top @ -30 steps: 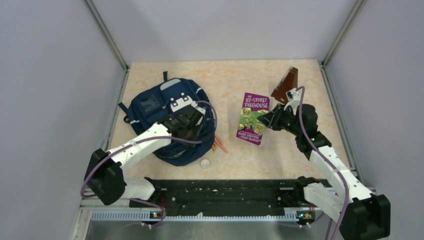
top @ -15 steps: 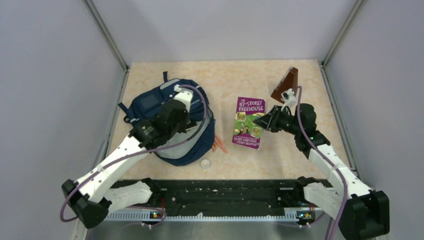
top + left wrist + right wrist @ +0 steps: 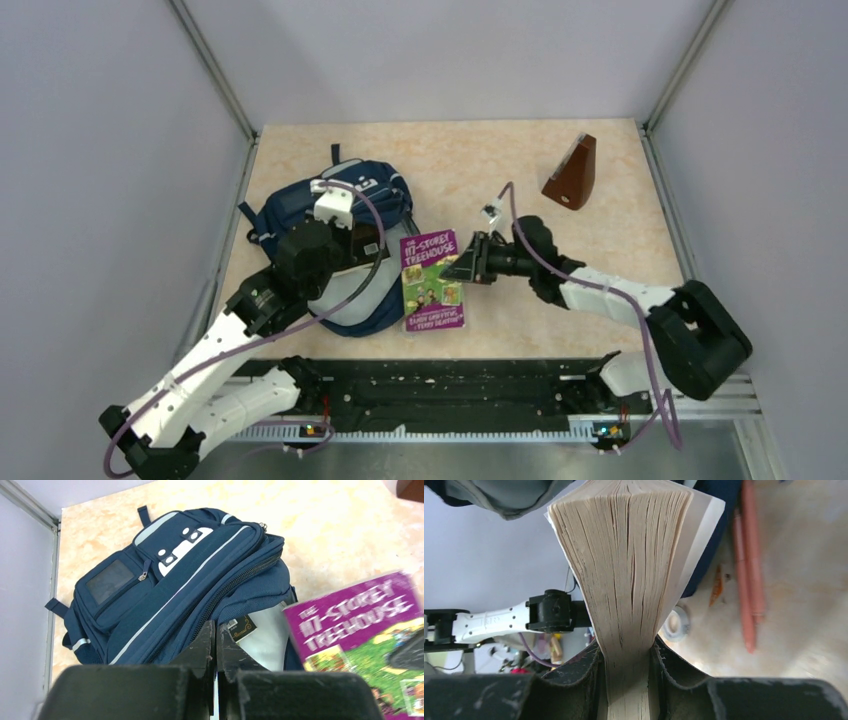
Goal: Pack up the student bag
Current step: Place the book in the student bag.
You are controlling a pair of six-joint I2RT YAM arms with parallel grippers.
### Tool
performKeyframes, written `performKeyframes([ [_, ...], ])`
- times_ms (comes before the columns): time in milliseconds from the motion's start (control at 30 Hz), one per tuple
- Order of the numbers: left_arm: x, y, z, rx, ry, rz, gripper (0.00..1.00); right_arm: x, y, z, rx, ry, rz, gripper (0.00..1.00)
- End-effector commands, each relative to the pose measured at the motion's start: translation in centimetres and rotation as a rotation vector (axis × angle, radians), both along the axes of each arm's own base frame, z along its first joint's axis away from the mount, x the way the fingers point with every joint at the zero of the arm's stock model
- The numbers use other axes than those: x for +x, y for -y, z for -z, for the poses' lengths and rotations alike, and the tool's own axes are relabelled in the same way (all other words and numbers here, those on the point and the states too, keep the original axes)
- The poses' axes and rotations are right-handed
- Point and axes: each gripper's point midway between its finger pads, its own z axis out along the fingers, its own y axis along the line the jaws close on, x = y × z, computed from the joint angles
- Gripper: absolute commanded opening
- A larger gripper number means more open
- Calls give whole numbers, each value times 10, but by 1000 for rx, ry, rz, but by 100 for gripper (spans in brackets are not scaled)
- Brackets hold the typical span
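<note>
L claw (image 3: 216, 630) pressed shut at student bag (image 3: 165, 580) mouth; R claw (image 3: 626, 652) pinching book (image 3: 430, 290) edge, bk just beside bag opening.

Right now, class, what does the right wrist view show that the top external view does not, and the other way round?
Only the right wrist view: the book's fanned page edges pinched in the right claw, plus two orange pens and a small white ring lying on the table beyond it.
Only the top external view: the book's purple cover, the brown wedge and the whole student bag.
Both: the book, the right claw gripping it, and some navy bag fabric.
</note>
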Motion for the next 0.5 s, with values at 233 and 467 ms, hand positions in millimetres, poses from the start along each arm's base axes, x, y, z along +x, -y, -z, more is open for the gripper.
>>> performKeyframes([
  [233, -1, 15, -49, -187, 176, 67, 0, 30, -113, -58, 279, -41, -62, 0],
  [467, -6, 19, -52, -213, 184, 102, 0, 82, -147, -49, 317, -103, 69, 0],
])
